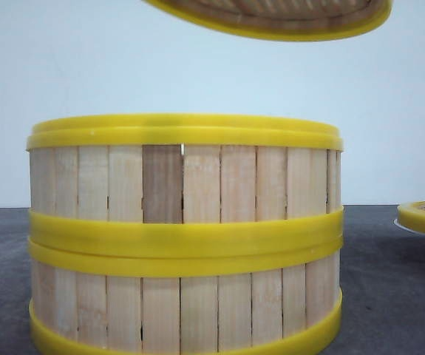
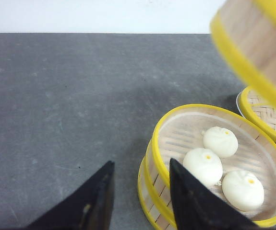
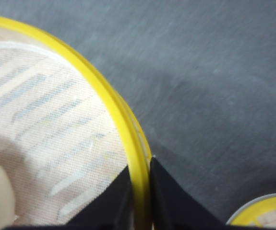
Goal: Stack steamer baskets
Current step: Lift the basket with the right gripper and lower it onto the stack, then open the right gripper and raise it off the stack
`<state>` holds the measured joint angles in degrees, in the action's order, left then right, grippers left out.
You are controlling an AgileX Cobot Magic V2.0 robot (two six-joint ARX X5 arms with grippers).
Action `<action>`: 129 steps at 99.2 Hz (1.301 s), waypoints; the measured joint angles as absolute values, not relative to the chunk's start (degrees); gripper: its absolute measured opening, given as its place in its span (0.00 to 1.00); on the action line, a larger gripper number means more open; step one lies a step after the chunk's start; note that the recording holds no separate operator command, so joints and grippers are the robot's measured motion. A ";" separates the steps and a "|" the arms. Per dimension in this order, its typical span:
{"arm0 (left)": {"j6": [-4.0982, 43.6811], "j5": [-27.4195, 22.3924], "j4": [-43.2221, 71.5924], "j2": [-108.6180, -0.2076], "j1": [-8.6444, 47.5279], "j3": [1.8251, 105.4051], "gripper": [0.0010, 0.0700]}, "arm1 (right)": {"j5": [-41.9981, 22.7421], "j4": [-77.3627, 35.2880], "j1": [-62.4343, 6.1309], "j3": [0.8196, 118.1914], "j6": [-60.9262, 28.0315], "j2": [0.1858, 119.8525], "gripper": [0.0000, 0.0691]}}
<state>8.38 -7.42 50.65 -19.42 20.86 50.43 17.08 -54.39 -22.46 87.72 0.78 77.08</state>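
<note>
The bench (image 1: 389,296) is dark grey, and a pale wall stands behind it. Two steamer baskets (image 1: 185,235) sit on it, one on top of the other. The top one holds three white buns (image 2: 220,141). Off to the right, apart from them, a white plate (image 2: 239,102) lies on the bench with the steamer's woven lid on it.

No text, label, brand, number or sign can be read in any view; the baskets (image 1: 185,237) and the desk (image 2: 66,105) bear no markings.
</note>
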 joint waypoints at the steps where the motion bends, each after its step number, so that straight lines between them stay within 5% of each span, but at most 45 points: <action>1: 8.38 -7.42 50.65 -19.42 20.86 50.43 0.28 | 17.04 -54.37 -22.74 87.64 0.71 77.08 0.04; 70: 8.38 -7.42 50.76 -19.42 20.86 50.43 0.28 | 13.39 -50.00 -32.34 83.40 -0.10 84.75 0.04; 129: 8.38 -7.44 50.78 -19.42 20.86 50.43 0.28 | 10.94 -52.05 -33.43 83.18 -1.76 90.11 0.04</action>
